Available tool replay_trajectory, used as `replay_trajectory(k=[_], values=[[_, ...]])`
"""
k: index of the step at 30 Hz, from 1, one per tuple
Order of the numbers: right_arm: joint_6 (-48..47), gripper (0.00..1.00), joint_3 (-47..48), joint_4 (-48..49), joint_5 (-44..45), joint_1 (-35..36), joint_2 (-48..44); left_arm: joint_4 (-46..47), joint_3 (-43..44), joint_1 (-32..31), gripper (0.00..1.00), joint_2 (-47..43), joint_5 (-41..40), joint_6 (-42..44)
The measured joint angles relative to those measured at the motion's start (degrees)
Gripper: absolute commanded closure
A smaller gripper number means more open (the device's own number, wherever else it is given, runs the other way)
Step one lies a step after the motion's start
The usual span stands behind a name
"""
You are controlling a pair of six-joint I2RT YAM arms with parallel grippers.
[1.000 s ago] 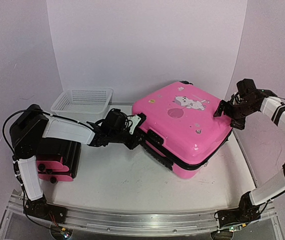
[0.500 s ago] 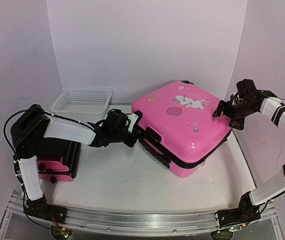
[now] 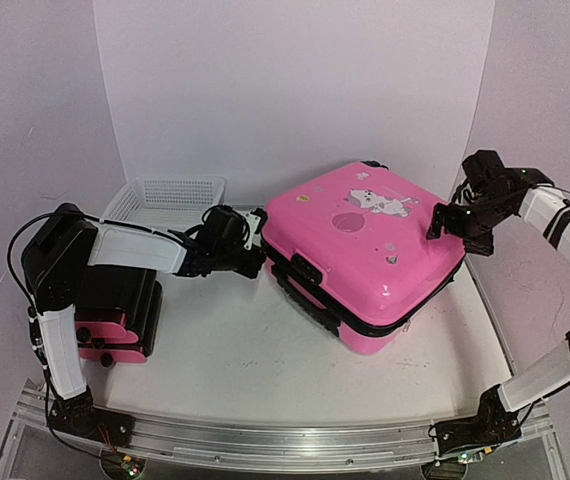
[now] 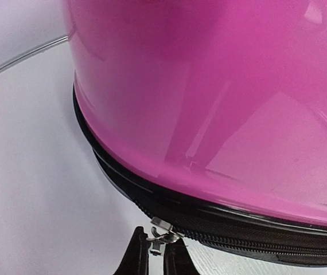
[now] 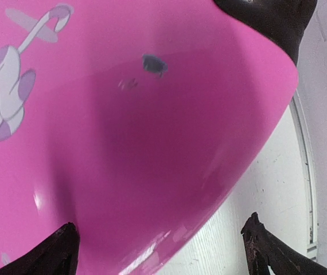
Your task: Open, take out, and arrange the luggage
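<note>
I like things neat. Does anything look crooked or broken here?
Nothing looks broken or spilled. The pink luggage just lies crooked, turned cornerwise on the table. The left pincer pinches its zipper pull.

No readable text anywhere, cartoon stickers on the pink luggage show no legible lettering

Bare table lies open before the luggage; basket crowds the far-left corner.
</note>
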Motion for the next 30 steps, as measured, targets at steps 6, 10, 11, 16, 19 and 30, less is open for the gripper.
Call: replay_trajectory(k=[6, 10, 11, 16, 19, 30], values=[[5.6, 0.02, -0.6, -8.1, -1.7, 11.5, -4.4, -0.2, -1.4, -2.8, 1.0, -1.2, 0.2, -4.0], [12.9, 0.02, -5.8, -7.9, -4.2, 12.7, -9.7, -0.3, -3.3, -5.9, 1.0, -3.3, -0.6, -6.6], [14.2, 0.02, -6.5, -7.9, -3.7, 12.5, -10.9, -0.6, -3.8, -6.7, 1.0, -3.8, -0.6, -7.5], [16.5, 0.02, -7.1, -5.9, -3.3, 7.6, -12.9, -2.7, -5.1, -10.9, 1.0, -6.2, -0.6, -9.7], [15.1, 0.02, -6.6, -4.5, -4.5, 3.7, -8.9, -3.2, -6.0, -12.2, 1.0, -7.1, 0.0, -11.3], [-1.3, 0.02, -0.3, -3.9, 9.0, 1.1, -2.5, -3.1, -8.2, -5.8, 1.0, -8.8, 5.9, -13.1]])
